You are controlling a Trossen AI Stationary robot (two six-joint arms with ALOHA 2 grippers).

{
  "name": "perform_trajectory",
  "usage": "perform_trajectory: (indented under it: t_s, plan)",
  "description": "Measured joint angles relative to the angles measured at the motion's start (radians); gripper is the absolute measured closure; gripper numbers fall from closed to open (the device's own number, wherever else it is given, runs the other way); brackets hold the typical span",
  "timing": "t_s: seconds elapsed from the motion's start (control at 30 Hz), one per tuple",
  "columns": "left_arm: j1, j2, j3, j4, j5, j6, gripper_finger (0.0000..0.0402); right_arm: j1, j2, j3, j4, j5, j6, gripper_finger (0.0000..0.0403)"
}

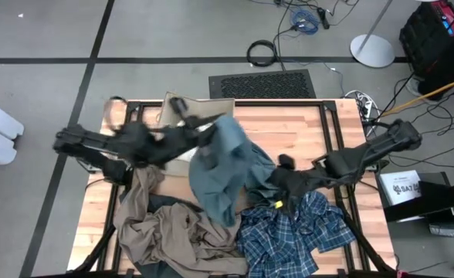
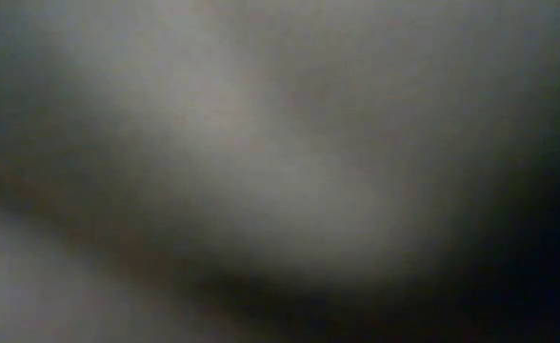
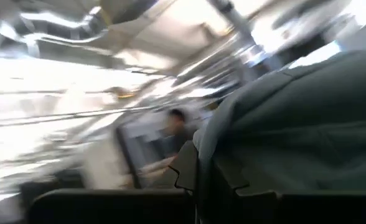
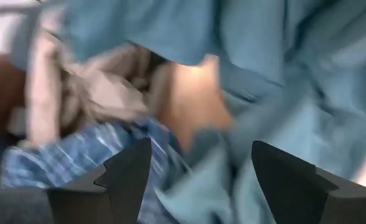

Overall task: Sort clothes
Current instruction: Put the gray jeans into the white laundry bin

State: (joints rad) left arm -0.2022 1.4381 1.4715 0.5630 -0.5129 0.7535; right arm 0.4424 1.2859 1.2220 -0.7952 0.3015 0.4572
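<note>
My left pincer [image 1: 211, 135] is clamped on the teal shirt [image 1: 223, 166], lifted mid-counter [image 1: 289, 127]; right pincer [image 1: 277, 202] gapes above the plaid shirt [image 1: 293, 235]. Tan garment [image 1: 173, 235] lies beside. Legible writing on the white box at right.

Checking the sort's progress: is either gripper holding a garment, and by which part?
The left gripper holds the teal-grey garment by its upper edge; right gripper holds nothing.

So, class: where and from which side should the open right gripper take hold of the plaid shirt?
Best guess: the raised fold of the plaid shirt nearest the right gripper, taken from above. It lies crumpled flat on the table, so only a bunched ridge offers the open fingers something to pinch.
</note>
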Motion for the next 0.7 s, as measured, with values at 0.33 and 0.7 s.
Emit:
perform_trajectory:
  t_s: [0.33,0.7]
  plan:
    - [0.207,0.240,0.421,-0.327,-0.025,-0.047,0.0384,0.225,-0.100,-0.144,-0.118,0.359,0.297,0.0138]
    - [0.221,0.230,0.441,-0.452,-0.012,-0.090,0.0384,0.257,-0.142,-0.348,-0.106,0.618,0.446,0.0138]
